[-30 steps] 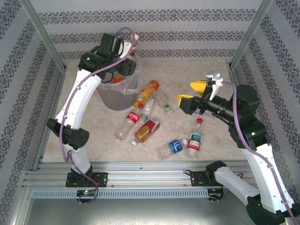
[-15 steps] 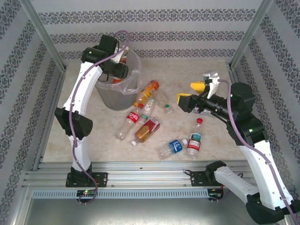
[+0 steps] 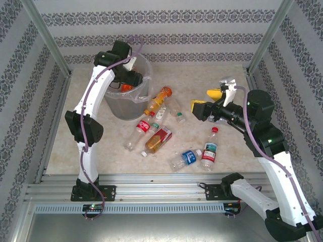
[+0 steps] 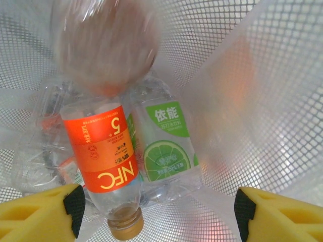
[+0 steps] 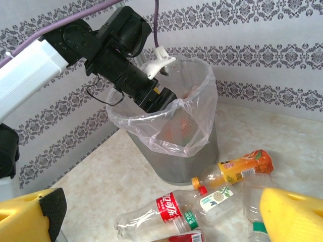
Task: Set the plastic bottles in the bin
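My left gripper point(image 3: 128, 80) reaches down into the bin point(image 3: 126, 107), and in the left wrist view its jaws point(image 4: 156, 217) stand open with nothing between them. A blurred brownish bottle point(image 4: 103, 45) is loose inside the bin above an orange-labelled bottle point(image 4: 103, 151) and a green lime-labelled bottle point(image 4: 164, 141). Several bottles lie on the table: an orange juice bottle point(image 3: 159, 98), a cola bottle point(image 3: 139, 132), a red-labelled bottle point(image 3: 158, 139), a blue-labelled one point(image 3: 187, 157) and a red-capped one point(image 3: 210, 148). My right gripper point(image 3: 206, 100) hovers open above the table, right of the pile.
The bin's clear plastic bag point(image 5: 174, 126) hangs over its rim. Patterned walls and metal posts point(image 3: 48, 38) close in the table at the back and sides. Bare tabletop point(image 3: 217, 75) lies behind the right gripper.
The left gripper has opened over the bin and let go of its bottle, which now tumbles inside. The left arm swung further over the bin. The right arm shifted slightly.
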`<state>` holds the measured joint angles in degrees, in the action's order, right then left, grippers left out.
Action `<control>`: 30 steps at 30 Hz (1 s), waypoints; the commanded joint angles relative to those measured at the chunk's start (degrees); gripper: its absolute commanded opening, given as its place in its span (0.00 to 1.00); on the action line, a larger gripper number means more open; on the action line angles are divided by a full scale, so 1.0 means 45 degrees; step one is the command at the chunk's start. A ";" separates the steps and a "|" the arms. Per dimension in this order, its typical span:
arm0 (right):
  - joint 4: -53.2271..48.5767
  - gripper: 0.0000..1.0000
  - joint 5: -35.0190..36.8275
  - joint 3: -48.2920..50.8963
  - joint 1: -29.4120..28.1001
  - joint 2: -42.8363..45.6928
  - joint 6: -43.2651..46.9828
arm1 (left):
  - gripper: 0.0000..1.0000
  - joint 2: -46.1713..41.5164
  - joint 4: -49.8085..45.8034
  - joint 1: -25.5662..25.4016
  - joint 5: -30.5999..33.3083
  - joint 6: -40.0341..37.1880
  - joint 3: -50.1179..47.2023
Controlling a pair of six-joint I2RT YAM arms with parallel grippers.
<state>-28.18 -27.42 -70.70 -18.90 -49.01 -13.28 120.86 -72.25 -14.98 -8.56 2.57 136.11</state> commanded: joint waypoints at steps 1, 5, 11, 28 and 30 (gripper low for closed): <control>0.0058 0.98 0.0358 0.0202 -0.0060 0.0079 0.0054 | 0.81 -0.0184 -0.0605 -0.0017 -0.0272 0.0289 0.0331; 0.0033 0.98 0.0672 0.0365 -0.0065 -0.0089 -0.0148 | 0.81 -0.0612 -0.0532 -0.0020 -0.0122 0.0376 0.0321; 0.0224 0.98 0.0970 0.0598 -0.0075 -0.0517 -0.0707 | 0.85 -0.1482 -0.0164 -0.0029 0.0149 0.0464 0.0092; -0.0463 0.85 0.1810 0.1222 -0.0075 -0.3350 -0.0835 | 0.89 -0.7008 0.4457 -0.0263 -0.2857 0.0650 -0.6091; -0.0795 0.83 0.1993 0.1299 -0.0083 -0.3881 -0.0538 | 0.90 -0.7797 0.4999 -0.0706 -0.3007 0.0623 -0.6933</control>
<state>-29.04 -20.78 -66.02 -18.90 -64.42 -17.43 89.78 -55.86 -15.92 -17.56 4.78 108.22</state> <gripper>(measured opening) 0.831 0.899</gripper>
